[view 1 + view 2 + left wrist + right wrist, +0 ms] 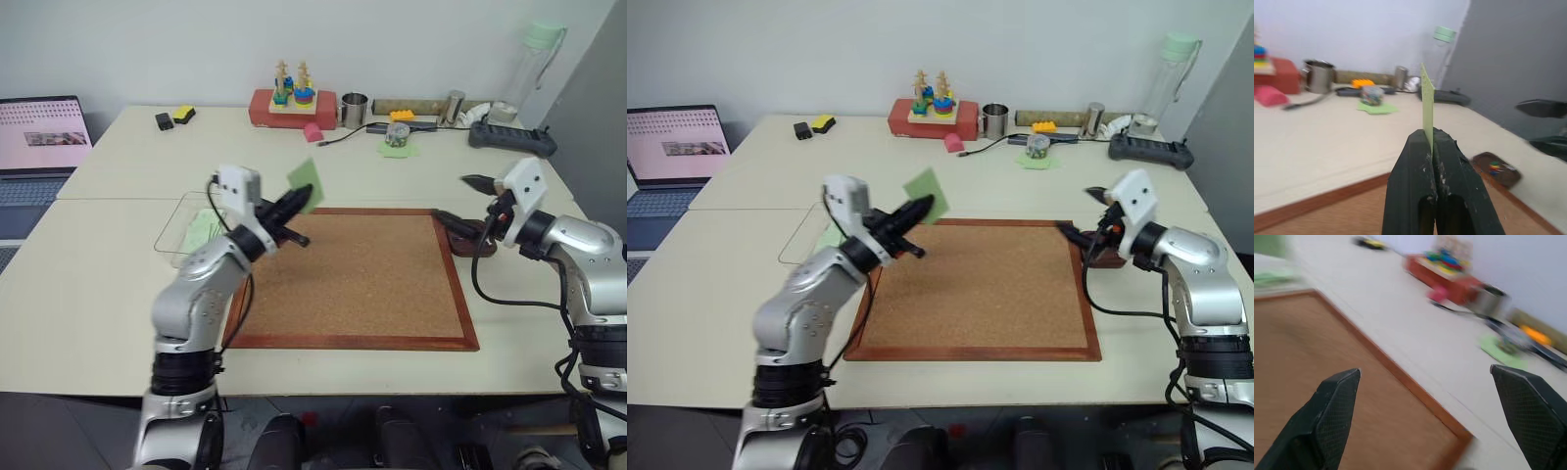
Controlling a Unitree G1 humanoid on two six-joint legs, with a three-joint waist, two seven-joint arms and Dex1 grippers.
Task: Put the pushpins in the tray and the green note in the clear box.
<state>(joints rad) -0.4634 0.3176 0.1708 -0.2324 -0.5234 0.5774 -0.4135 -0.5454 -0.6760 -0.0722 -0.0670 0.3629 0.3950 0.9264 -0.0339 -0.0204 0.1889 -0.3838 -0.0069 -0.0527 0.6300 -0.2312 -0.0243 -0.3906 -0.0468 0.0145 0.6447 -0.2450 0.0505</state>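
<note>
The green note (306, 182) stands upright in the air over the cork board's far left corner, pinched at its lower edge by my left gripper (297, 203), which is shut on it; the left wrist view shows the note (1426, 103) edge-on between the closed fingers (1415, 161). The clear box (168, 240) lies on the table left of the board, with a pale green slip in it. My right gripper (465, 200) hangs open well above the table near the tray (472, 243) at the board's right edge. Pushpins (1493, 168) with coloured heads lie in the tray (1506, 177).
The wood-framed cork board (362, 279) fills the table's middle. A laptop (39, 137) sits far left. Along the back stand a red block with a stacking toy (292, 103), a metal cup (354, 110), a green paper with a jar (397, 139), a power strip (511, 137).
</note>
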